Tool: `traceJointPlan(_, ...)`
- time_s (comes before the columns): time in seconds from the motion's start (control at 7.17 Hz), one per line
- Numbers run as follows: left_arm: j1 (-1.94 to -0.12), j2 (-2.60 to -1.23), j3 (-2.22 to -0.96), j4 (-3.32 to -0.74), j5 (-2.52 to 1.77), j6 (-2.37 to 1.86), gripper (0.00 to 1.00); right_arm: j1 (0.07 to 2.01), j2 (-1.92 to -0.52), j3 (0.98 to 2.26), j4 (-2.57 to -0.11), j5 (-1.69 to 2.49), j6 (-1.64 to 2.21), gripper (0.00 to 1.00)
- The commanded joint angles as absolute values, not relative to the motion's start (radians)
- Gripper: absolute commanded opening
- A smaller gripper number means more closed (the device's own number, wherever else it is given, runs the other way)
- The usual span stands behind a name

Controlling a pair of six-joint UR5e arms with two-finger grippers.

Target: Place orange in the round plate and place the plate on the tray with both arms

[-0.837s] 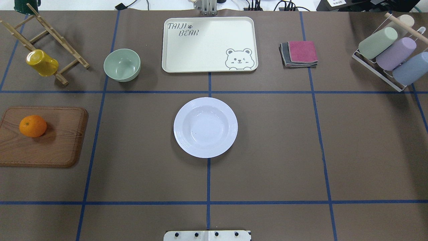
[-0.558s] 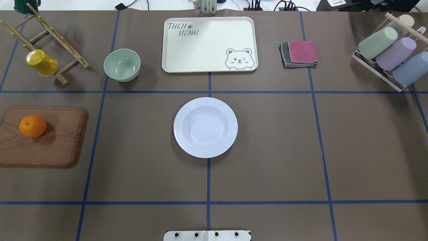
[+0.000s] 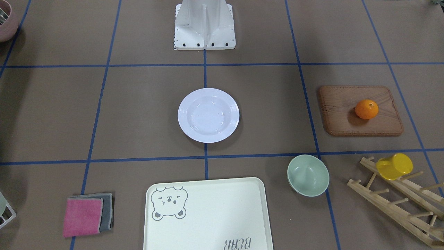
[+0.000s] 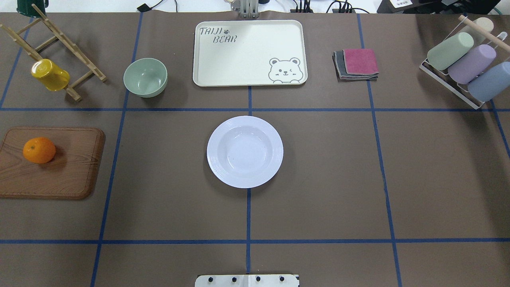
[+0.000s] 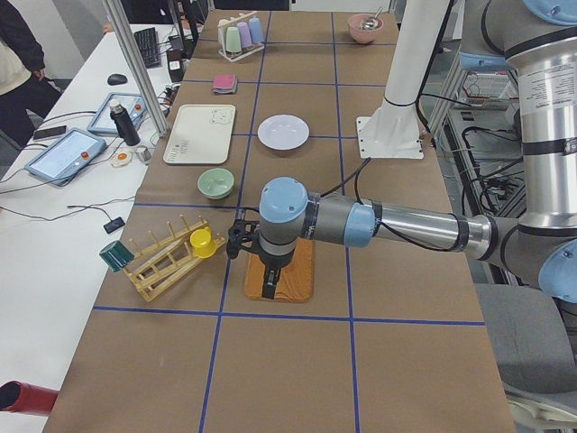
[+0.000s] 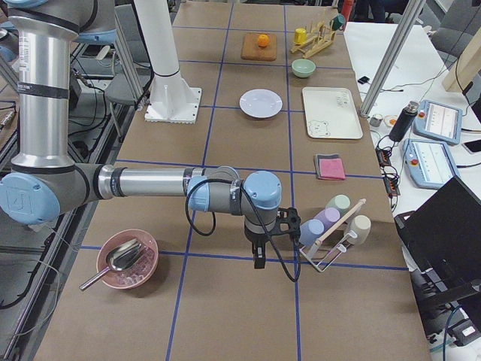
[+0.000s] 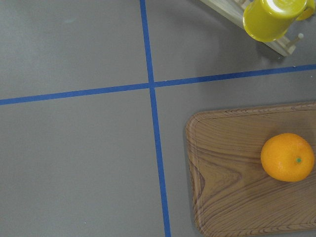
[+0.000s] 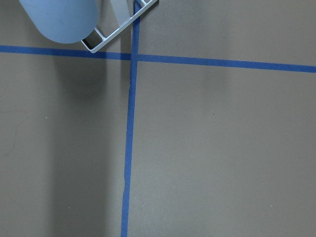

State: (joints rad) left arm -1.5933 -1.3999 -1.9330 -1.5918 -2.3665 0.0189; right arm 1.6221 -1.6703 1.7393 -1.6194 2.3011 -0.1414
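Note:
The orange [image 4: 39,150] rests on the left part of a brown wooden board [image 4: 59,167]; the left wrist view has the orange [image 7: 287,157] at its right edge. The white round plate [image 4: 244,151] lies empty at the table's middle. Beyond it sits the cream tray [image 4: 250,52], also empty. My left gripper [image 5: 268,287] hangs over the board, open. My right gripper [image 6: 259,258] hovers near the cup rack at the far right; it is open too.
A pale green bowl [image 4: 145,77] stands left of the tray. A yellow cup [image 4: 50,74] hangs on a wooden rack. Folded cloths [image 4: 356,63] and a rack of pastel cups [image 4: 466,63] are at the right. A pink bowl [image 6: 128,258] holds a spoon.

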Motion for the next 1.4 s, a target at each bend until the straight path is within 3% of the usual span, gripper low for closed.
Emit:
traceJointPlan(0.0,-1.595,-1.448,-1.953,-1.635,-2.385,0.021,0.99,1.62,-1.677,1.769,-1.434,2.321,-0.129,1.0)
traceJointPlan(0.28,-1.585,-1.448,-1.962,-1.681,-2.428,0.011,0.99,1.605,-1.666,1.769,-1.385,2.388,-0.126,1.0)
traceJointPlan(0.84,-1.323,-1.437,-1.951,-1.874,-2.349,-0.347,0.98,1.539,-1.675,1.813,-1.384,2.396,0.026,1.0)
traceJointPlan(1.26,-1.113,-1.44,-1.783,-2.206,-2.209,-0.631,0.98,1.522,-1.695,1.821,-1.347,2.378,0.048,1.0)
